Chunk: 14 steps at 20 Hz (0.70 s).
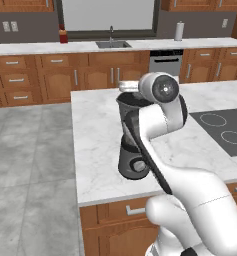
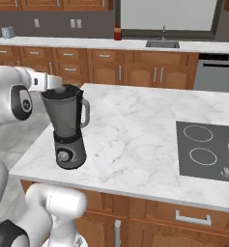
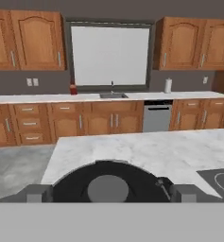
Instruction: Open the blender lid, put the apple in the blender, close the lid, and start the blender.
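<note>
The blender [image 1: 133, 150] [image 2: 66, 123] stands near the island counter's front left corner, its knob facing me. The blender lid [image 3: 107, 186] sits on the jar's rim, a dark disc with a raised knob, also seen as the dark jar top [image 2: 63, 91] [image 1: 132, 101]. My gripper [image 3: 111, 193] [image 1: 128, 90] [image 2: 58, 86] is level with the jar's top and points toward the far wall. It is open, with one fingertip [image 3: 35, 193] left of the lid's knob and the other right of it, wide gaps showing. The apple is out of view.
A black cooktop [image 2: 210, 149] [image 1: 225, 127] is set into the island's right side. Behind it, the far counter has a sink [image 3: 112, 95], a red canister [image 3: 73, 89] and a paper towel roll [image 3: 168, 85]. Grey floor lies left of the island.
</note>
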{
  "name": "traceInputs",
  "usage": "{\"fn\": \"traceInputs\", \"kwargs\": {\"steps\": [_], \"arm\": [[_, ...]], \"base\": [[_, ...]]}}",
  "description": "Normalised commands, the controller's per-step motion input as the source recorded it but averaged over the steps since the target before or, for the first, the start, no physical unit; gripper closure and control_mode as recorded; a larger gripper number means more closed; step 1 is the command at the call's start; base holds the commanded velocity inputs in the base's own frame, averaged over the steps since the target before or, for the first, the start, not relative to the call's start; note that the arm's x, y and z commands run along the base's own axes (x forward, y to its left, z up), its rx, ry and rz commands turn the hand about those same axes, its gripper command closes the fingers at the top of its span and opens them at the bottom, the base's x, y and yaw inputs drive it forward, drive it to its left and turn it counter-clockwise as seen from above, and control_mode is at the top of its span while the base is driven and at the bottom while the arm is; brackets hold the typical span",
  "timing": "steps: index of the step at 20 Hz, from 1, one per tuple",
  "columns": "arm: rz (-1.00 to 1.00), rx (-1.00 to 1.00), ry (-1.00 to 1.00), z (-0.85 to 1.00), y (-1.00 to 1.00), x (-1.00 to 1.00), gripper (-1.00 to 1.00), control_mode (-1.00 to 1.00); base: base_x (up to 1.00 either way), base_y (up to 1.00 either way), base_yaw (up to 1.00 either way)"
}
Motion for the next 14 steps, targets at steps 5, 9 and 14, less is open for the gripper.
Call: {"fn": "traceInputs", "kwargs": {"steps": [5, 9, 14], "arm": [[-0.26, -0.05, 0.0, -0.32, 0.07, -0.89, -1.0, -1.0], [-0.16, -0.08, 0.0, -0.56, 0.0, -0.54, -1.0, -1.0], [-0.18, -0.06, -0.08, -0.8, 0.01, -0.55, -1.0, -1.0]], "base": [[0.0, 0.0, 0.0], [0.0, 0.0, 0.0], [0.0, 0.0, 0.0]]}}
